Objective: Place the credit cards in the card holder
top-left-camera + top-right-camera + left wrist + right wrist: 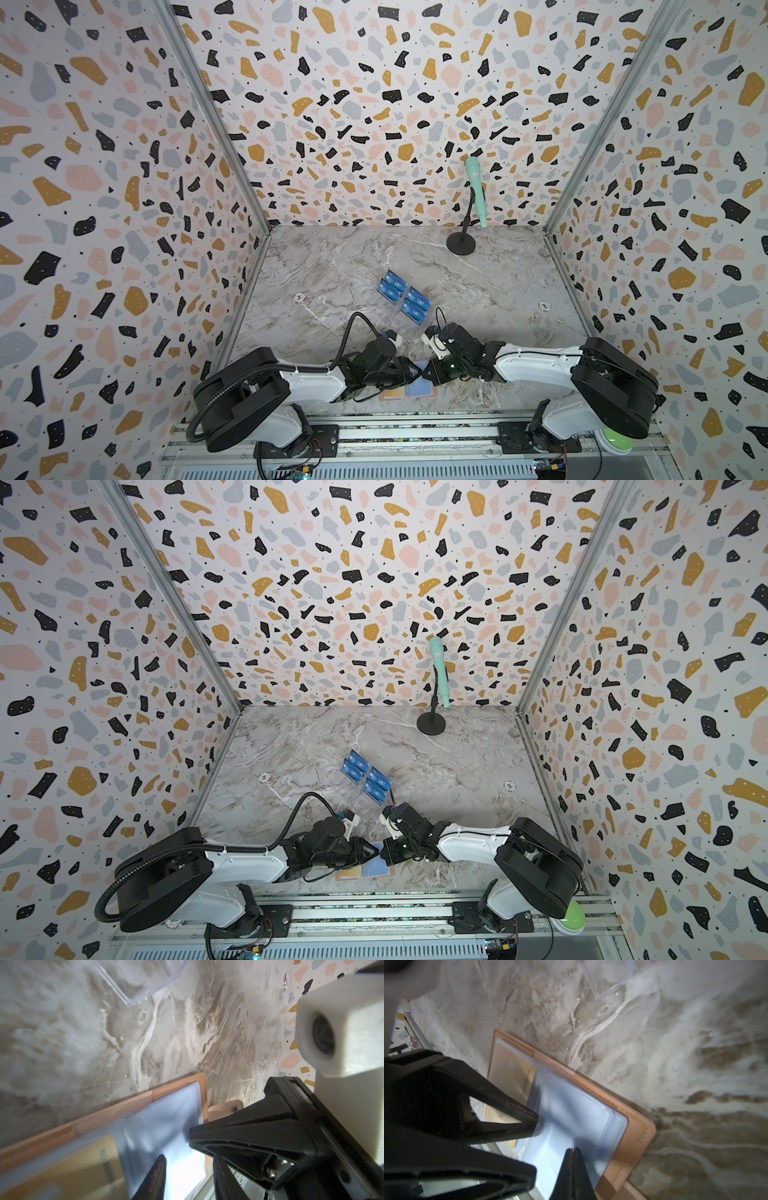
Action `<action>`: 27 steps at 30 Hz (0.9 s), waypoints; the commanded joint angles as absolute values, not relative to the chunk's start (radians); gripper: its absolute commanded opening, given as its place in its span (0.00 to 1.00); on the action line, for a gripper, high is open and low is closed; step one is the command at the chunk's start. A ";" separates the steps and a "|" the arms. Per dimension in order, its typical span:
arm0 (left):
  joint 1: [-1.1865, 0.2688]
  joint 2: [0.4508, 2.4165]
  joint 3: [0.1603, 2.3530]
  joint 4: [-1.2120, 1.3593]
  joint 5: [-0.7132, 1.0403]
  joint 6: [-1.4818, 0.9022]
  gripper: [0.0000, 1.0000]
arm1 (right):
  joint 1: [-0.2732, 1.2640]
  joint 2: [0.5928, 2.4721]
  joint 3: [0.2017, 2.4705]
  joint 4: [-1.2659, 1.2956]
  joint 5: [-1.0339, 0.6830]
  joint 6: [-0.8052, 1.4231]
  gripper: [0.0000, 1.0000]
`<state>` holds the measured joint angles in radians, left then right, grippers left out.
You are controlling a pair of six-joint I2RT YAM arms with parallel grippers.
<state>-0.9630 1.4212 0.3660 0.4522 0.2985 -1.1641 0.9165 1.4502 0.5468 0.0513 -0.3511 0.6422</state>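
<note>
Opening a sleeve: right gripper (572, 1159), pressed together, pinned the holder's (636, 1132) clear sleeve (571, 1115); left gripper (188, 1161) hovered part-spread over it. Next: fetch 1 blue card (393, 277).

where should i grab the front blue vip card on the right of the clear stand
Likely its top long edge. The blue card leans tilted in the clear stand, lower edge tucked into the tier, so only the top edge looks free. Come from above on the robot's side, pinch across front and back faces, and lift along the tilt.
</note>
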 commanded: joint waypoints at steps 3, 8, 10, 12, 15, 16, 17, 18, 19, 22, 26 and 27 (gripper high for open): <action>-0.962 1.451 0.345 0.542 0.311 -1.157 0.40 | 0.919 1.451 0.537 -0.019 -0.324 0.641 0.05; -0.962 1.465 0.338 0.559 0.311 -1.160 0.40 | 0.919 1.440 0.537 -0.021 -0.321 0.650 0.05; -0.962 1.465 0.329 0.566 0.308 -1.163 0.39 | 0.919 1.424 0.532 -0.020 -0.313 0.656 0.05; -0.962 1.469 0.322 0.580 0.301 -1.171 0.37 | 0.918 1.407 0.528 -0.019 -0.304 0.661 0.05; -0.962 1.469 0.294 0.618 0.304 -1.205 0.30 | 0.917 1.381 0.525 -0.025 -0.291 0.671 0.05; -0.962 1.462 0.280 0.624 0.301 -1.216 0.29 | 0.917 1.372 0.523 -0.029 -0.288 0.673 0.05; -0.963 1.449 0.268 0.630 0.297 -1.224 0.29 | 0.916 1.364 0.523 -0.034 -0.284 0.675 0.05; -0.964 1.436 0.257 0.633 0.289 -1.229 0.29 | 0.917 1.357 0.522 -0.035 -0.280 0.678 0.05; -0.963 1.424 0.253 0.632 0.277 -1.229 0.29 | 0.916 1.348 0.517 -0.030 -0.277 0.681 0.05; -0.963 1.432 0.269 0.634 0.272 -1.216 0.29 | 0.916 1.343 0.509 -0.014 -0.278 0.685 0.05; -0.963 1.466 0.254 0.717 0.291 -1.248 0.21 | 0.917 1.355 0.505 0.000 -0.289 0.687 0.05; -0.963 1.467 0.249 0.725 0.291 -1.252 0.19 | 0.916 1.357 0.503 0.004 -0.290 0.687 0.05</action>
<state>-0.9630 1.4551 0.2684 0.6464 0.2909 -1.2304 0.9165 1.3655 0.5114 0.0093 -0.2977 0.6769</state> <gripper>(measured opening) 0.205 0.050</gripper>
